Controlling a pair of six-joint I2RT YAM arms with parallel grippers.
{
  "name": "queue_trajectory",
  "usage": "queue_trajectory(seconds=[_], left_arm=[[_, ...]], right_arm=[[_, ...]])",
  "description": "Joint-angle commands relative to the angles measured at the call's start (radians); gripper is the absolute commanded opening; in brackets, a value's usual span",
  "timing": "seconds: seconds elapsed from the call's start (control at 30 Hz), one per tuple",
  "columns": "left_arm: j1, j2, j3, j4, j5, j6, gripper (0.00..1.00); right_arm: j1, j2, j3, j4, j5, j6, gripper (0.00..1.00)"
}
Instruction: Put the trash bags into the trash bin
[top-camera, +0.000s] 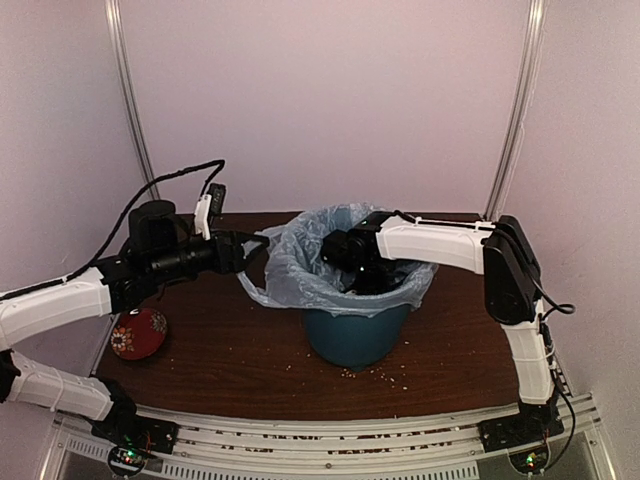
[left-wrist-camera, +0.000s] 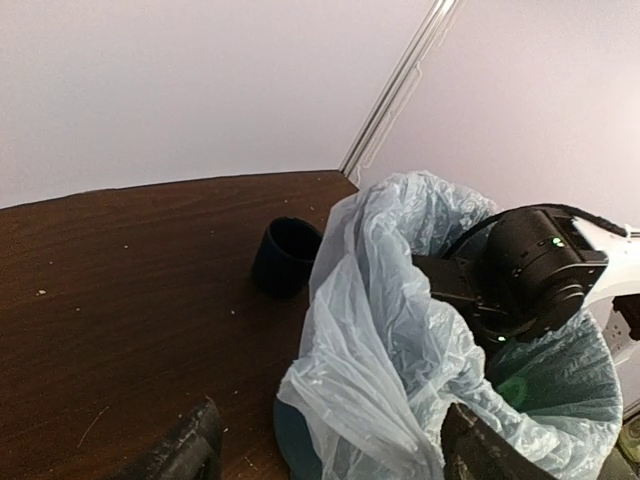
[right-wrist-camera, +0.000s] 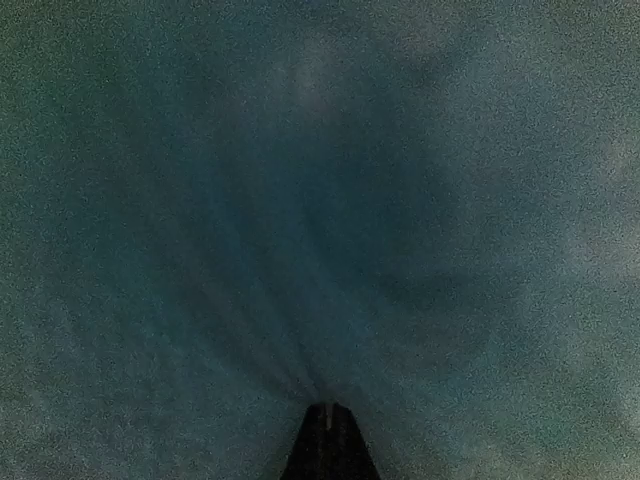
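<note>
**Bag (top-camera: 300, 268) lines the bin (top-camera: 355, 335), both my pincers at work on it**

The pale blue-grey bag sits in the teal bin at the middle of the table (top-camera: 235, 355), its mouth turned out over the rim and hanging lowest on the left. My right pincer (right-wrist-camera: 325, 440) is down inside the bag. In the dim wrist view its fingers read as one dark wedge, closed together, with creases of film fanning from the tip; whether any film is caught between them I cannot tell. My left pincer (top-camera: 258, 243) stands wide at the left flap, one finger (left-wrist-camera: 190, 450) on either side of the hanging film. A dark mug (left-wrist-camera: 285, 255) stands just beside the bag's far edge. A red ball (top-camera: 138, 332) lies near the table's left edge, below my left arm.
</note>
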Motion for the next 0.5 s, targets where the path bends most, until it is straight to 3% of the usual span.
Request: queue_trajectory(seconds=[0.0,0.1,0.2,0.27,0.3,0.47], left_arm=[[0.006,0.002,0.003,0.074,0.078,-0.040,0.78],[0.006,0.010,0.016,0.042,0.060,-0.038,0.74],[0.006,0.026,0.023,-0.007,-0.006,-0.029,0.48],[0.008,0.040,0.005,-0.011,-0.071,-0.037,0.21],[0.010,0.051,-0.015,0.005,-0.085,-0.048,0.14],[0.013,0.192,-0.090,0.181,0.007,-0.110,0.00]], right_arm=[[0.009,0.013,-0.044,0.016,0.007,-0.013,0.00],[0.008,0.014,-0.050,0.021,-0.004,-0.012,0.00],[0.008,0.007,-0.048,0.028,-0.009,-0.010,0.00],[0.009,0.003,-0.051,0.031,-0.011,-0.009,0.00],[0.008,0.001,-0.056,0.032,-0.012,-0.011,0.00],[0.008,-0.012,-0.080,0.049,-0.009,-0.011,0.00]])
